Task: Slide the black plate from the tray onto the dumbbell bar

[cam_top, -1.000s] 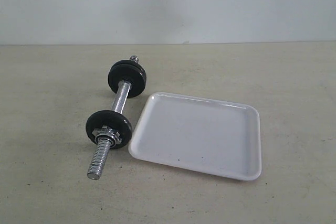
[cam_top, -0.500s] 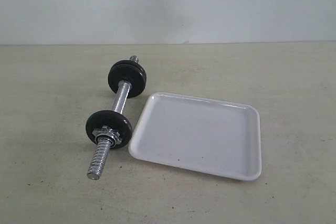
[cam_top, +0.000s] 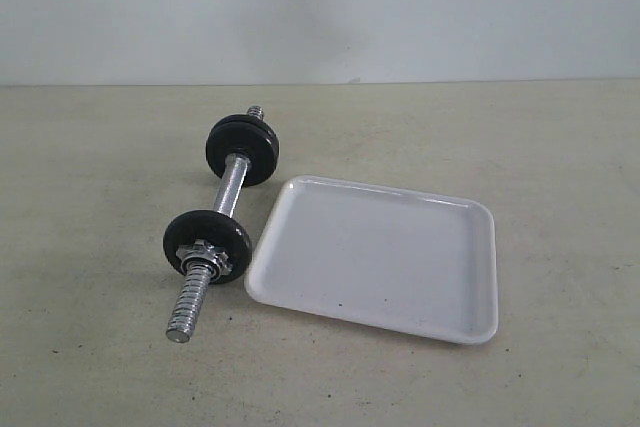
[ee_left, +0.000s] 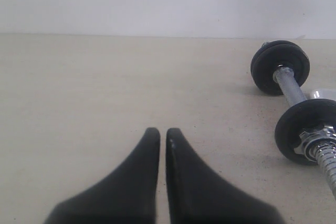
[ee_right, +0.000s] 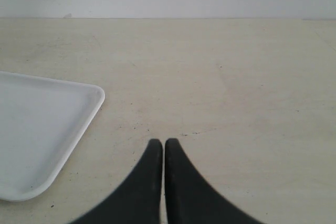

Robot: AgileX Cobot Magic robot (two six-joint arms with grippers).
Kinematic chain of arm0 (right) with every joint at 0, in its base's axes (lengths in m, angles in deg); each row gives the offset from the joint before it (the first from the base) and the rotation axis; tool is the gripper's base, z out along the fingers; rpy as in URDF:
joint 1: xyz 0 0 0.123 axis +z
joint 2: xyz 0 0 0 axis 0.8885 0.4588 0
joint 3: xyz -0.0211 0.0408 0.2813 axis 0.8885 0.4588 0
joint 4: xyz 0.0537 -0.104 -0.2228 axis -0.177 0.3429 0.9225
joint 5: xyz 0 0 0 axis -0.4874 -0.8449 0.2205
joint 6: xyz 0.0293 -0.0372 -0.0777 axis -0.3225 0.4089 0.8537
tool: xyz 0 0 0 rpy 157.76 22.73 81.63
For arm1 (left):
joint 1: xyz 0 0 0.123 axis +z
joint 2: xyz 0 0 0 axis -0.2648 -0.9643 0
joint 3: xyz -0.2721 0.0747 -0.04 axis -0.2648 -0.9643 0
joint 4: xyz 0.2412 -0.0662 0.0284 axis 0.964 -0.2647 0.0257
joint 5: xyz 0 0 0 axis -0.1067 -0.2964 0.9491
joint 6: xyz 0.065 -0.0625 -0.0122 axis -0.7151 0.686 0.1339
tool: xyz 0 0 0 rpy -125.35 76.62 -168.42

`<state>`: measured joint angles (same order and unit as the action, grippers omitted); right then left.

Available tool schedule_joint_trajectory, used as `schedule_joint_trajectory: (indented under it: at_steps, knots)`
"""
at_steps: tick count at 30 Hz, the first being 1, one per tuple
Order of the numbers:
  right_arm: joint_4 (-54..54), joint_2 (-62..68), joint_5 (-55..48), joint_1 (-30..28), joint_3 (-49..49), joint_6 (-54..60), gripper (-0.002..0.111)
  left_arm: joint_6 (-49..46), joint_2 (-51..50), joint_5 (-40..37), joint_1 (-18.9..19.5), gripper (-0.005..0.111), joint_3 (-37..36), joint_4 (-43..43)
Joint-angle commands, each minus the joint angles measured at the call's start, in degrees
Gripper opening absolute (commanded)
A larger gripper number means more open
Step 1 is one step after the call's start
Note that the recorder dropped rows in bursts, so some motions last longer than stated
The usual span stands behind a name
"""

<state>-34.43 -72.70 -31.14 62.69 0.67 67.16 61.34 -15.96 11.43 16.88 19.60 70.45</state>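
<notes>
**Exterior view.** The tray (cam_top: 380, 257) lies right of centre on the tabletop (cam_top: 560, 197), with nothing on it. The dumbbell bar (cam_top: 232, 190) lies just left of the tray, running near to far. It carries three discs, the near black plate (cam_top: 208, 239) and two black plates together at the far end. Which of the three belongs to the task cannot be told. A chrome collar nut (cam_top: 203, 260) sits against the near plate's near face, and bare thread juts out beyond it. No hand appears in this view.

**Left wrist view.** The left hand (ee_left: 163, 132) is closed to a thin slit and holds nothing. It hovers over bare tabletop, well left of the bar (ee_left: 290, 88). All three plates stand on edge, square to the shaft. They are matte black with a raised outer rim and a hub around the hole.

**Right wrist view.** The right hand (ee_right: 160, 142) is likewise closed to a slit and empty. It is over bare tabletop to the right of the tray (ee_right: 42, 129), apart from its rounded corner.

**Assessment.** No plate is left on the tray, so the transfer reads as complete. The step in hand is stand-off and check.
- Keep both hands clear of the bar — it rests on round plates and would likely roll at a nudge.
- Confirm the plate sits flat against its neighbour on the shaft — not cocked on the coarse thread.
</notes>
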Motion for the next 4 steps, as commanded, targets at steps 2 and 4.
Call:
schedule_joint_trajectory:
  at_steps: [2, 4]
  knots:
    - [0.1, -0.2, 0.6, 0.0, 0.0, 0.0, 0.0, -0.2, 0.1, 0.3, -0.2, 0.004, -0.2, -0.3]
    - [0.1, -0.2, 0.6, 0.0, 0.0, 0.0, 0.0, -0.2, 0.1, 0.3, -0.2, 0.004, -0.2, -0.3]
